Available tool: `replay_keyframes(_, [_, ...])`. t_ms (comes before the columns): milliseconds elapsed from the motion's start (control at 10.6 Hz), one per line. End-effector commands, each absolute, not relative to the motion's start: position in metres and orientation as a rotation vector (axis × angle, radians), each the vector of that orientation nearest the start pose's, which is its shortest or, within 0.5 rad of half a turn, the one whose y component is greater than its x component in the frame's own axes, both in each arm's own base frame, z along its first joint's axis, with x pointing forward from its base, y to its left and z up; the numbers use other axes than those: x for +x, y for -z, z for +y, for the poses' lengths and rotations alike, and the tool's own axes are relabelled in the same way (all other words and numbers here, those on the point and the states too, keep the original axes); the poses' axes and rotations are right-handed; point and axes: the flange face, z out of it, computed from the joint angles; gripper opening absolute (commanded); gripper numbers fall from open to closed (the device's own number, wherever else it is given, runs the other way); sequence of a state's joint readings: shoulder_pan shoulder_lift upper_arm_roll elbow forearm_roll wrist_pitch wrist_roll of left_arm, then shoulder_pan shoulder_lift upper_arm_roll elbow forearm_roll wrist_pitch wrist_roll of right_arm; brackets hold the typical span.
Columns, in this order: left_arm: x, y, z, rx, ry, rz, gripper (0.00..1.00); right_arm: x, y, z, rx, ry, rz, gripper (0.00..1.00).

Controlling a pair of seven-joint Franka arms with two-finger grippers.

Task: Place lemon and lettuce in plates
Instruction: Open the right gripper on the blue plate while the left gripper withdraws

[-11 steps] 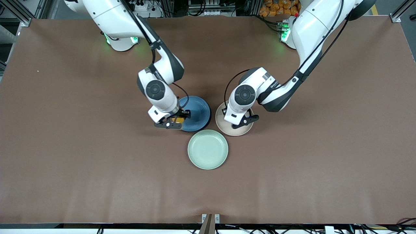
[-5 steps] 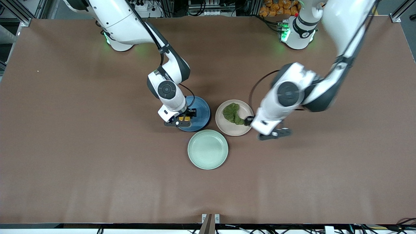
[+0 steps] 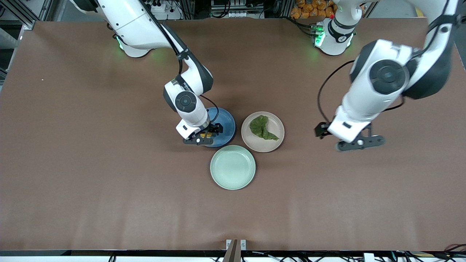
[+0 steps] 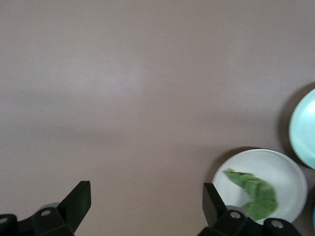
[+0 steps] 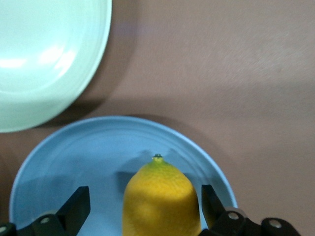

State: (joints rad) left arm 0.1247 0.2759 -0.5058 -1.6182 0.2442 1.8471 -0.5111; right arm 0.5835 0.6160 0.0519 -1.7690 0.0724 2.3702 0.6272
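The lemon (image 5: 160, 201) lies on the blue plate (image 5: 74, 162), left of its middle in the front view. My right gripper (image 5: 145, 206) is low over it, open, one finger on each side with a gap to each. In the front view the right gripper (image 3: 204, 138) hides most of the lemon (image 3: 202, 135) on the blue plate (image 3: 224, 125). The lettuce (image 3: 263, 128) lies in the beige plate (image 3: 251, 143). My left gripper (image 3: 358, 143) is open and empty, up over bare table toward the left arm's end. Its wrist view shows the left gripper (image 4: 146, 204), the lettuce (image 4: 253, 194) and the beige plate (image 4: 285, 167).
A pale mint-green plate (image 3: 233, 167) sits empty, nearer the front camera than the other two and touching close to both. It also shows in the right wrist view (image 5: 44, 54) and the left wrist view (image 4: 302, 128). Brown table surrounds the plates.
My left gripper has let go of the lettuce in the beige plate, risen and swung toward the left arm's end. My right gripper moved a little farther over the blue plate with the lemon.
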Motion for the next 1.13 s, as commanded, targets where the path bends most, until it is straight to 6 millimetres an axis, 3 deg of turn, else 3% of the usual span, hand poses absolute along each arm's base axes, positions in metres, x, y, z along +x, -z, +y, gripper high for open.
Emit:
replay_keyframes(0, [0.599,-0.503,-0.147,-2.987,0.002,0.003,1.00,0.563,-0.264,0.386,-3.114,-0.187,0.076,1.00])
replay_keyframes(283, [0.592,-0.544,-0.105,-3.000,-0.055,-0.147,1.00,0.599,-0.322,0.347,-3.130,-0.216,0.021,1.00])
replay_keyframes(566, [0.586,-0.581,-0.081,-3.042,-0.064,-0.173,1.00,0.635,-0.359,0.277,-3.155,-0.276,-0.170,1.00])
replay_keyframes(660, [0.581,-0.591,-0.079,-3.044,-0.040,-0.184,1.00,0.645,-0.367,0.245,-3.170,-0.292,-0.212,1.00])
replay_keyframes(755, [0.577,-0.600,-0.077,-3.051,-0.029,-0.200,1.00,0.649,-0.391,0.223,-3.165,-0.263,-0.287,1.00])
replay_keyframes(1038, [0.572,-0.623,-0.062,-3.113,-0.051,-0.275,1.00,0.658,-0.442,0.114,-3.112,-0.265,-0.394,1.00])
